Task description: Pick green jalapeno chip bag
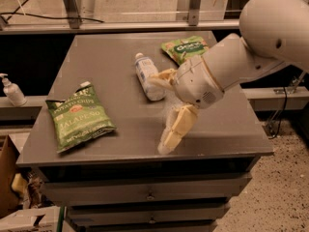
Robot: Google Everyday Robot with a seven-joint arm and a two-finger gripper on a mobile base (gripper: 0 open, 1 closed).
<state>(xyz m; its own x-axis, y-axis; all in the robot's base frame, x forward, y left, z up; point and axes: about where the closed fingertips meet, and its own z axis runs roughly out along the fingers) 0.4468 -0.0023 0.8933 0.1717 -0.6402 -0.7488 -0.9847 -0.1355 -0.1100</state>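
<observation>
While the gripper (157, 114) hangs just right of the bottle (147, 76) and toward the front, its fingers are spread apart and hold nothing. Jalapeno chip bag (79, 117) lies flat well left of the bottle, lettering up, untouched; pick not yet begun. Spread fingers probably suit an approach. Brighter snack bag (186, 47) sits behind and right of the bottle: the wrong one. Bottle lies on its side on the cabinet top (111, 52), so the reach likely passes in front of it
</observation>
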